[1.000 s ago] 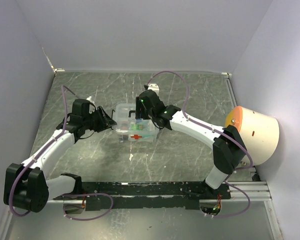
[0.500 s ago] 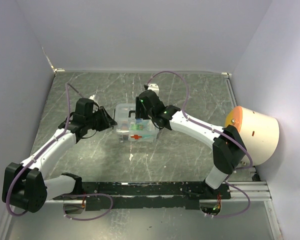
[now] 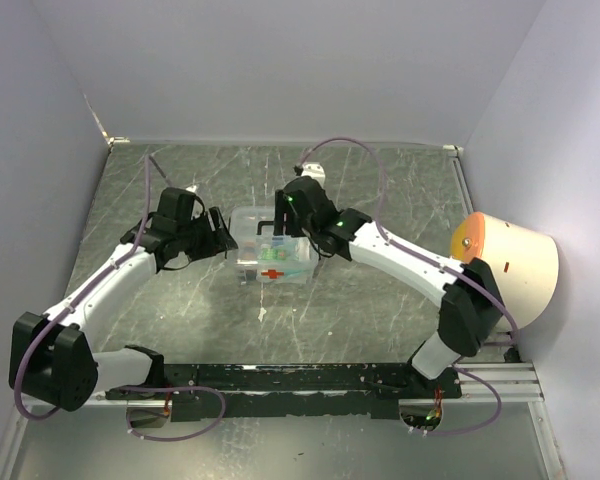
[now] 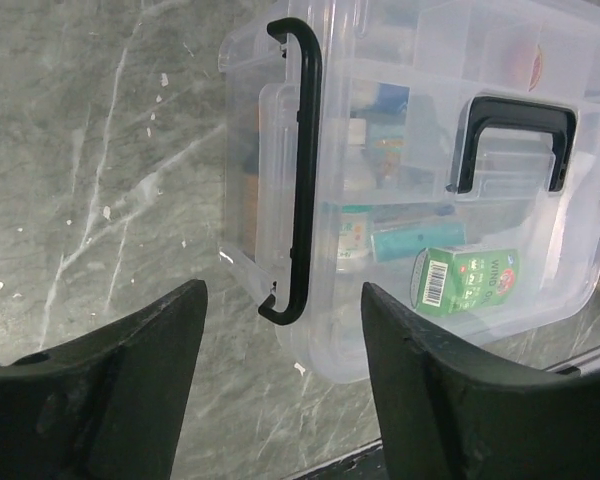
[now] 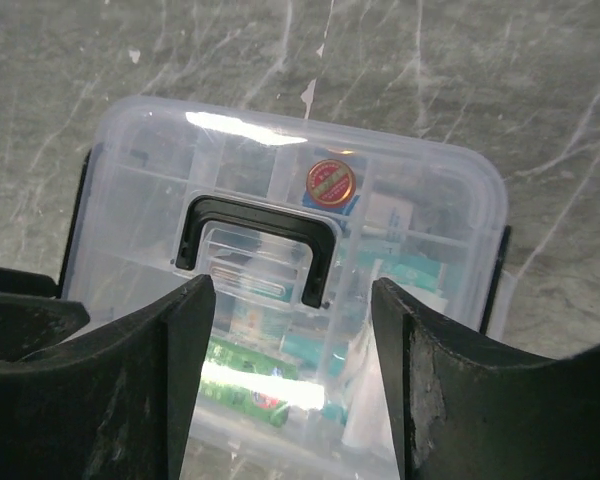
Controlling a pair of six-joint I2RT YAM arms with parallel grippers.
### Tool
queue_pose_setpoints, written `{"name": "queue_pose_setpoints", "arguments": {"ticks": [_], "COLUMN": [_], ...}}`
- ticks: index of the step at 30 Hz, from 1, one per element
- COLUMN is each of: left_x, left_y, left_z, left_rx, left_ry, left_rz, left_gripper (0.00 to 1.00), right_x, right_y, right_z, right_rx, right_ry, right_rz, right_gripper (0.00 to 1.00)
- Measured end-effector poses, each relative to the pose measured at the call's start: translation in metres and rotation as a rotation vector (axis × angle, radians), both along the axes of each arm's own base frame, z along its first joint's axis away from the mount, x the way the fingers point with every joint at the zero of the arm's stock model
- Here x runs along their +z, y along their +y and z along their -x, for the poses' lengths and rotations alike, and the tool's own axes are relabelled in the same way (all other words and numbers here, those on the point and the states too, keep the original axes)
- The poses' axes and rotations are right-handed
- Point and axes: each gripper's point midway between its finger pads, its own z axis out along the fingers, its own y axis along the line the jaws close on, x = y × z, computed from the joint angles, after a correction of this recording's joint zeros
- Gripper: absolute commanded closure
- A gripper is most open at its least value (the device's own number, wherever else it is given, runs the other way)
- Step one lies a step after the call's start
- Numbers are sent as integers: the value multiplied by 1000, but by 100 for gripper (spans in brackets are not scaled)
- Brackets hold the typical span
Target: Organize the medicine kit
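The medicine kit (image 3: 272, 258), a small clear box with a red cross (image 3: 272, 273) on its front, sits mid-table with its lid on. My left gripper (image 3: 218, 240) is open just left of the kit. In the left wrist view the left gripper (image 4: 283, 330) hangs above and apart from the kit (image 4: 430, 200), over its black side handle (image 4: 305, 170). My right gripper (image 3: 285, 225) is open over the kit's far side. In the right wrist view the right gripper (image 5: 292, 290) hovers above the kit (image 5: 400, 215) and the lid's black handle (image 5: 257, 245), holding nothing.
A large cream cylinder with an orange face (image 3: 510, 268) stands at the right table edge. A black rail (image 3: 310, 378) runs along the near edge. A small white scrap (image 3: 262, 313) lies in front of the kit. Walls close in on three sides.
My left wrist has turned a little near the kit's left side. My right wrist has risen slightly. The kit has not moved.
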Motion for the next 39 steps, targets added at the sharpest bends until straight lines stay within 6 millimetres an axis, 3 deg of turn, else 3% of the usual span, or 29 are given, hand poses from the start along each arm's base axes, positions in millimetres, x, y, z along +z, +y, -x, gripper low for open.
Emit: {"name": "queue_pose_setpoints", "arguments": {"ticks": [6,14,18,23,25,27,28,33,36,39], "left_x": [4,7,24,59,76,100,110,177,206,227], "left_y": [0,0,4,17,24,32,35,59,75,89], "left_z": [-5,-8,-12,-5,0,6,9,33,51,66], "left_rx": [-30,-48,-39,-25,-15,2,9,60,100,142], "left_ry": [-4,-1,-59,-187,-242,-316,-347,-556,-651,-715], "left_rz": [-28,-53,-63,-83,-95,-103,-104,-118,-130,-139], "left_gripper": [23,17,12,2,0,0,0,0,0,0], "right_x": [27,-10,-17,-3,7,24,36,102,138,160], "right_y": [-31,-68,-78,-100,-111,-123,-128,-166,-195,-218], "right_z": [3,11,19,31,38,45,48,74,92,104], "right_rx": [-83,-172,-178,-198,-206,-215,-217,-253,-297,-355], "right_ry": [-62,19,38,4,-24,-64,-91,-272,-375,-418], "right_rz": [-25,27,28,-10,-20,-28,-39,-128,-185,-192], "right_gripper": [31,31,31,31,24,3,0,0,0,0]}}
